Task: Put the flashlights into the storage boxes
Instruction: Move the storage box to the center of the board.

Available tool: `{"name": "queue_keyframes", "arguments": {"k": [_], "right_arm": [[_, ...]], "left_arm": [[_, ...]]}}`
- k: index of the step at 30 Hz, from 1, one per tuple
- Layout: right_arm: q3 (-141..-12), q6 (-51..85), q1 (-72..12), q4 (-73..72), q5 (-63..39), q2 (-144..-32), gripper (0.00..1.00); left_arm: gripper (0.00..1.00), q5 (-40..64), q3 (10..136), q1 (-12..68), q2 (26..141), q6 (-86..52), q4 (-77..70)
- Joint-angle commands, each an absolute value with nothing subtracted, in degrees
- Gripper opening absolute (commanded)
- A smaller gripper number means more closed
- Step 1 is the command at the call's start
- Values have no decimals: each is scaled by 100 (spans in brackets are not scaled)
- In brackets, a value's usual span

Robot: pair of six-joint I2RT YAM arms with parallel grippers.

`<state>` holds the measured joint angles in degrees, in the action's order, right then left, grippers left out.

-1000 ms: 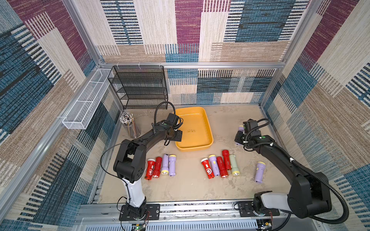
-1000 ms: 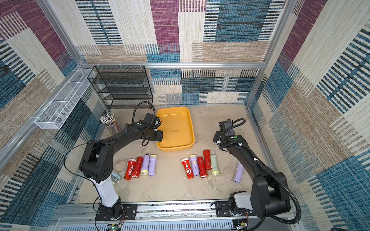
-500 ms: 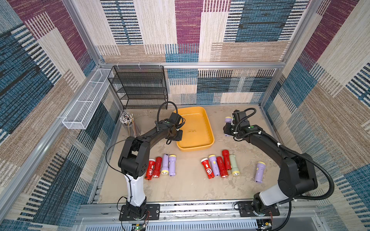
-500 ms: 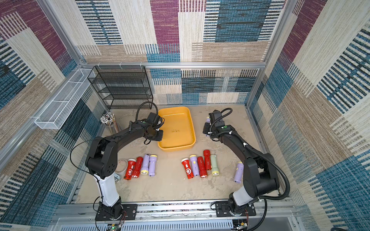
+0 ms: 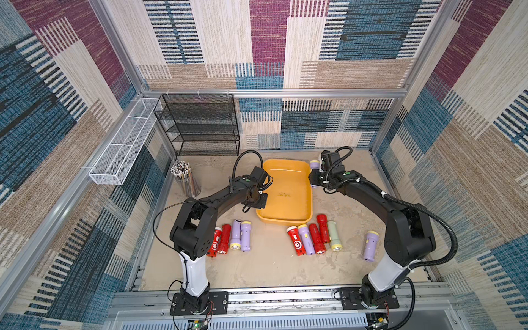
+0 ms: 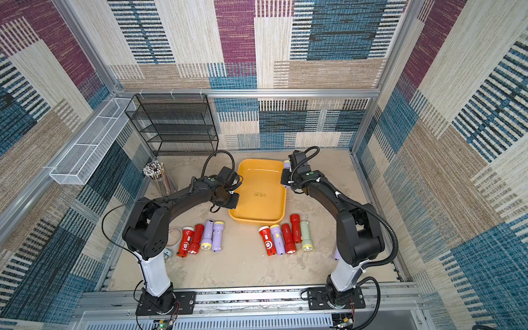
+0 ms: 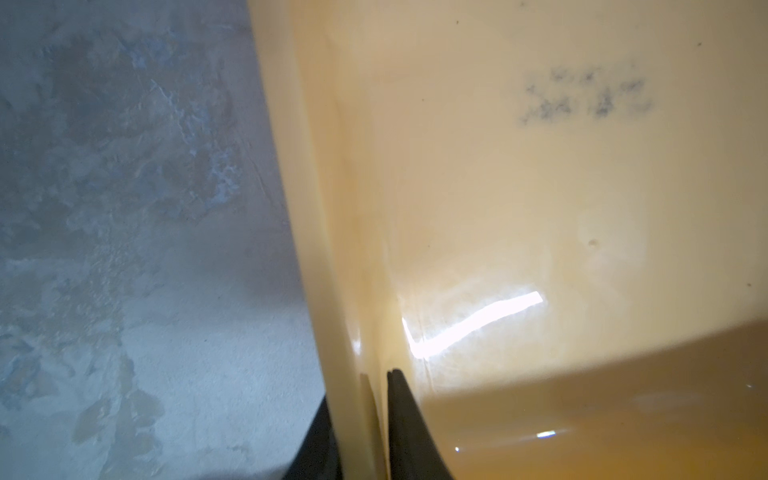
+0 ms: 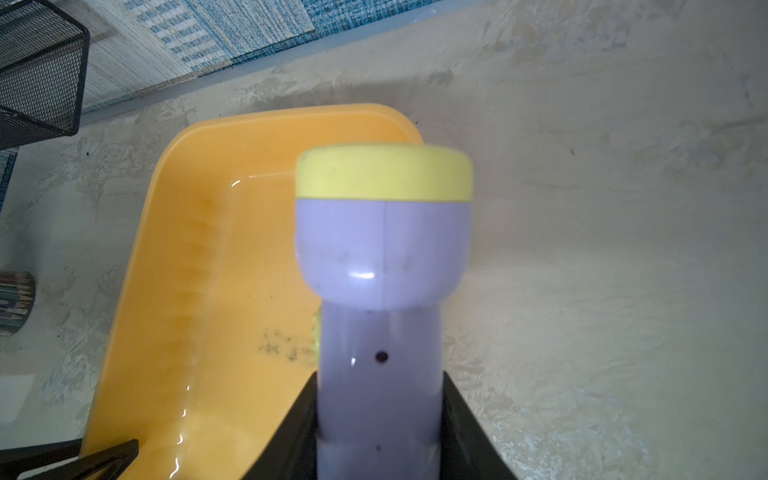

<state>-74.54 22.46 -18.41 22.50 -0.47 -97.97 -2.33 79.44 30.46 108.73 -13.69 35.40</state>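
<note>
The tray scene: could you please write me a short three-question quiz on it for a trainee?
1. True or false: a flashlight lies in the tray.
2. The left gripper is shut on: A) a red flashlight, B) the tray's wall, C) nothing.
3. What colours has the flashlight in the right gripper?
Key: 1 false; 2 B; 3 lilac body, yellow head.
</note>
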Motion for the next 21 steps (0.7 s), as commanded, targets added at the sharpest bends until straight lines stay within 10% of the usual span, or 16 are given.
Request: {"name": "queue_keyframes", "arguments": {"k": [1,5,14,21], "right_arm": [[-7606,2171,-1897,2058,-122,-9924,38],[-7728,2163,-1973,2028,-167,-10092,38],[-7974,2092,-2065,2057,-202,-10396,37],[-8232,2127,-2133,2085,-274,-10659,37]], "left_arm": [[20,-305,7910,3126,10790,-1415,3617],[25,-375,7853,3199,10637,-1457,3635],[75,-737,7618,3208,10010,-1545,3520],[84,-905,7399,3208,9507,-1523,3412]]}}
